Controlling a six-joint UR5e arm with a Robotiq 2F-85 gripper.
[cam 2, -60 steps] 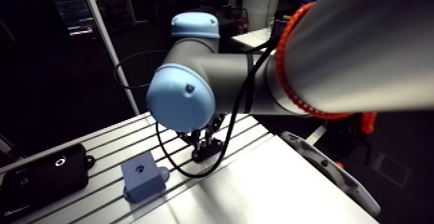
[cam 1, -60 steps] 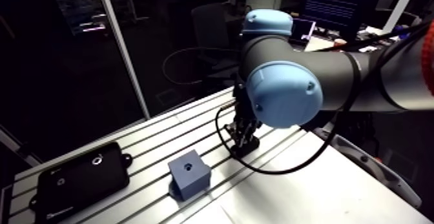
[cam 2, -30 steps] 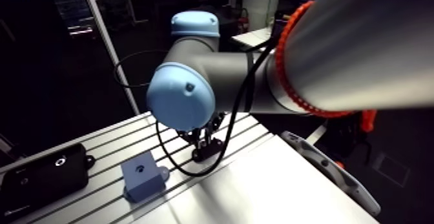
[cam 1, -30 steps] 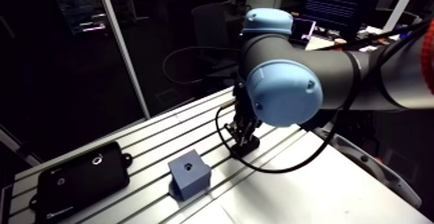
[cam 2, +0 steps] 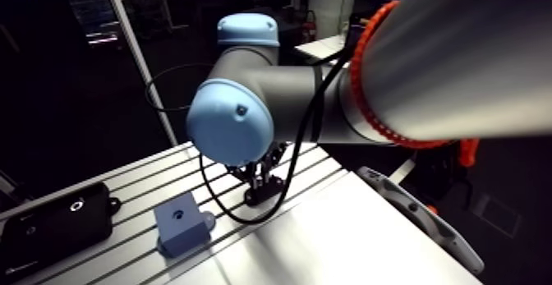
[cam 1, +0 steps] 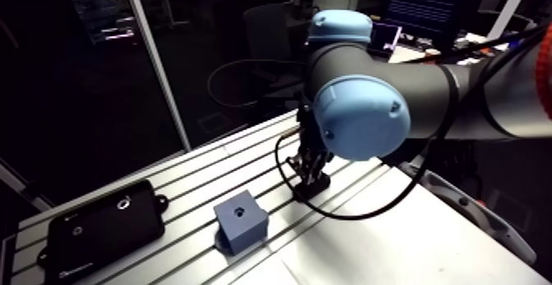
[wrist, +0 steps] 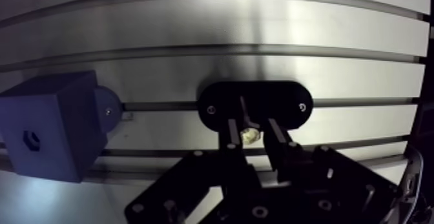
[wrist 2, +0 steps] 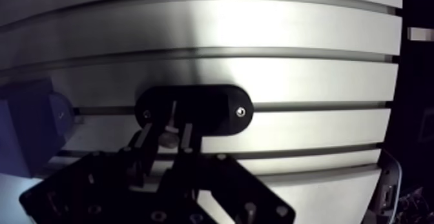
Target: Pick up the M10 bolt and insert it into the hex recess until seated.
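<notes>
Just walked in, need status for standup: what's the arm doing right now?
The gripper is down at the black holder on the slotted table, right at the bolt that sits in it. Whether it has a grip yet is unclear. The blue block with the hex recess stands off to one side, recess empty, so insertion is not yet done.

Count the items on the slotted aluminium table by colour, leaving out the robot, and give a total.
Black: 2, the flat black rectangular case and the black oval holder plate.
Blue: 1, the blue cube-shaped block with a hex recess.
Pale metal: 1, the small pale metal bolt.
Total: 4.
</notes>
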